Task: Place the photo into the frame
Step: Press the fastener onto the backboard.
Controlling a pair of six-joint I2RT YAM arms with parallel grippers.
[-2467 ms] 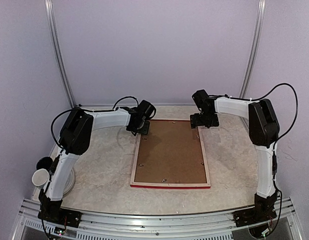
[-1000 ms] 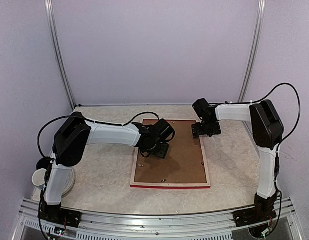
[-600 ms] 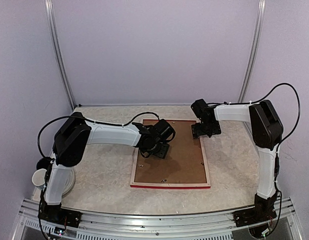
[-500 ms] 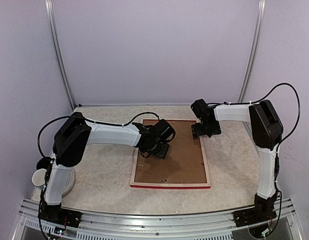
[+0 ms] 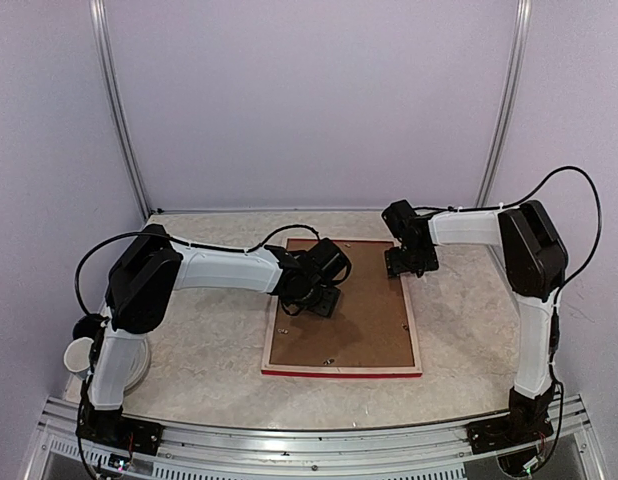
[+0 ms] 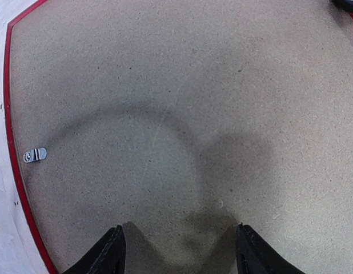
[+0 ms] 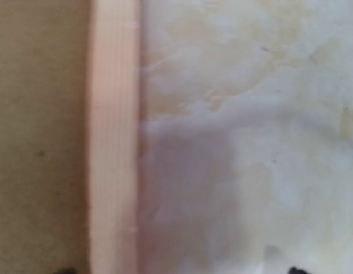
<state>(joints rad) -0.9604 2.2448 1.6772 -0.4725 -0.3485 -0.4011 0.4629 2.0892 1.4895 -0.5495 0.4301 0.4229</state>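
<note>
The frame (image 5: 341, 369) lies face down on the table, pale wood up, its red edge towards me. A brown backing board (image 5: 354, 320) fills it. The photo is hidden. My left gripper (image 5: 319, 298) hovers low over the board's left part. In the left wrist view this left gripper (image 6: 182, 254) is open, with only bare board (image 6: 176, 114) between its fingertips. My right gripper (image 5: 409, 262) is at the frame's right rail near the far corner. In the right wrist view the right gripper (image 7: 181, 271) is open across that rail (image 7: 113, 142), holding nothing.
A small metal clip (image 6: 35, 154) sits on the board by the frame's red edge (image 6: 13, 171). A white cup (image 5: 81, 354) and a plate (image 5: 139, 368) stand at the table's left edge beside the left arm's base. Marble tabletop (image 7: 251, 114) lies right of the frame.
The left gripper moved from the frame's far left corner to over the board, then held still. The right gripper came down the right rail, and its jaws narrowed a little.
</note>
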